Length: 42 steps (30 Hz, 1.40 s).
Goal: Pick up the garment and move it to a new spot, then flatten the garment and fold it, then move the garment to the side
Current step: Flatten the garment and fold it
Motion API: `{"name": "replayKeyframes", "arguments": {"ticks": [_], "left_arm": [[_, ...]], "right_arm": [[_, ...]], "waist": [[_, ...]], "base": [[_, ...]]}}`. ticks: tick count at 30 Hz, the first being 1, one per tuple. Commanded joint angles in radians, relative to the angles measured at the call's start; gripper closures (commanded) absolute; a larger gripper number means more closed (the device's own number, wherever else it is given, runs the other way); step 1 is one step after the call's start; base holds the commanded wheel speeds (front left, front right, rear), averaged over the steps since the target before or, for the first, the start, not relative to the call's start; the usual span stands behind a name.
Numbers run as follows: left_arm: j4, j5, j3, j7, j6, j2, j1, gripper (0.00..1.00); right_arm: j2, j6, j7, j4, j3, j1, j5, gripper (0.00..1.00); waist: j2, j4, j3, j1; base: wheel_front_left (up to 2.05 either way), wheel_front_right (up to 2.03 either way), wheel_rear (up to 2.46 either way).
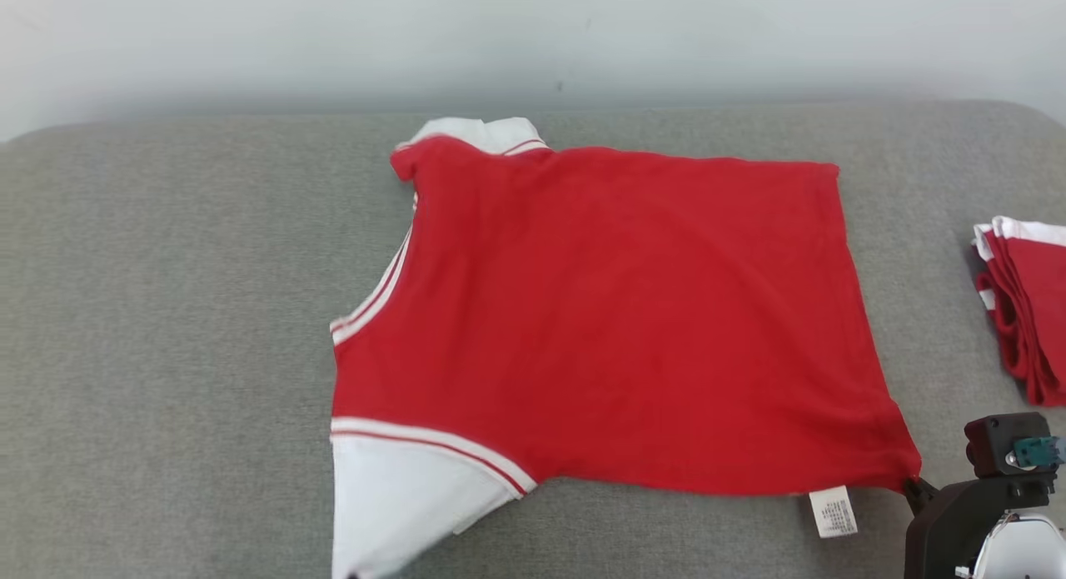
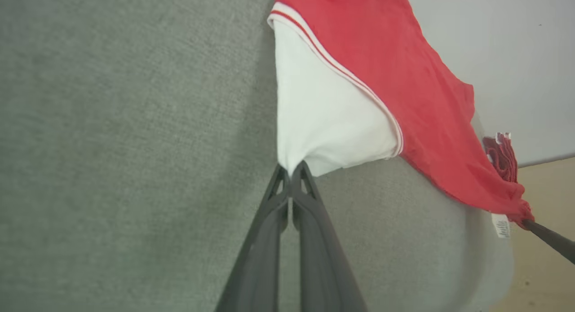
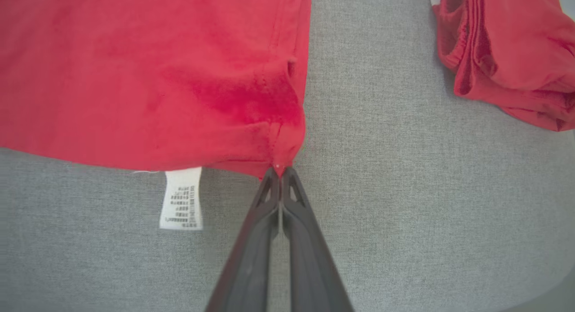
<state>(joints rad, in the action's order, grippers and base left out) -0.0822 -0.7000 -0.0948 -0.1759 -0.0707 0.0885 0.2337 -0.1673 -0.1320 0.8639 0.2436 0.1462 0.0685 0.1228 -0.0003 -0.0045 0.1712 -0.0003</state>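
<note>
Red knit shirt with white sleeves and striped trim (image 1: 600,312) lay spread over the middle of the grey woven-fabric tabletop (image 1: 166,354), with its collar at the far left and its hem toward the robot's right.

You had both ends of its near edge in hand. The left gripper (image 2: 291,168) had its two dark fingers pressed together on the tip of the white near sleeve (image 2: 323,114). The right gripper (image 3: 279,170) was pinched the same way on the near hem corner, just beside the white printed care label (image 3: 181,198). The cloth gathered into small puckers at each pinch, while the body between them looked smooth.

That hold seemed chosen for flattening. With one grip at each end of a single edge, you could keep the edge taut and draw the panel out so that it did not bunch. I judged the shirt to be placed and nearly flat, with no fold made yet.

A stack of folded red garments (image 1: 1028,304) sat at the right edge, well apart. That was likely the side meant for this shirt once folded, so the hem corner needed room there.
</note>
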Motion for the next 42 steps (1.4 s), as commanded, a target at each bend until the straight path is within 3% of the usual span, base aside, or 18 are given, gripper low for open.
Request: {"name": "replayKeyframes", "arguments": {"ticks": [1,8,12,18,24,33,42], "left_arm": [[-0.025,-0.047,0.003,-0.052,0.007,0.008,0.036,1.0],[-0.135,-0.191,0.011,-0.228,0.039,0.029,0.144,1.0],[-0.185,-0.288,0.002,-0.311,0.033,0.028,0.178,1.0],[-0.258,-0.43,0.02,-0.435,0.035,0.069,0.257,1.0],[-0.313,-0.452,0.098,-0.417,0.047,0.096,0.295,1.0],[-0.349,-0.492,0.062,-0.419,0.015,0.063,0.271,1.0],[-0.277,-0.422,0.081,-0.287,-0.005,0.013,0.066,1.0]], "right_arm": [[0.006,0.002,0.004,0.006,0.006,0.018,-0.003,1.0],[0.028,0.002,0.012,0.007,0.024,0.043,-0.011,1.0],[0.036,0.002,0.013,0.01,0.035,0.052,-0.019,1.0],[0.048,0.002,0.04,0.028,0.068,0.074,-0.031,1.0],[0.065,0.002,0.094,0.087,0.107,0.138,-0.006,1.0],[0.057,0.002,0.127,0.13,0.102,0.169,0.016,1.0],[0.056,0.002,0.029,0.09,0.056,0.094,0.034,1.0]], "waist": [[0.0003,0.017,-0.014,0.0003],[0.0003,0.044,-0.023,0.0003],[0.0003,0.055,-0.026,0.0003],[0.0003,0.066,-0.033,0.0003],[0.0003,0.072,-0.041,0.0003],[0.0003,0.032,-0.052,0.0003],[0.0003,0.005,-0.066,0.0003]], "base": [[0.0,0.0,0.0],[0.0,0.0,0.0],[0.0,0.0,0.0],[0.0,0.0,0.0],[0.0,0.0,0.0],[0.0,0.0,0.0],[0.0,0.0,0.0]]}}
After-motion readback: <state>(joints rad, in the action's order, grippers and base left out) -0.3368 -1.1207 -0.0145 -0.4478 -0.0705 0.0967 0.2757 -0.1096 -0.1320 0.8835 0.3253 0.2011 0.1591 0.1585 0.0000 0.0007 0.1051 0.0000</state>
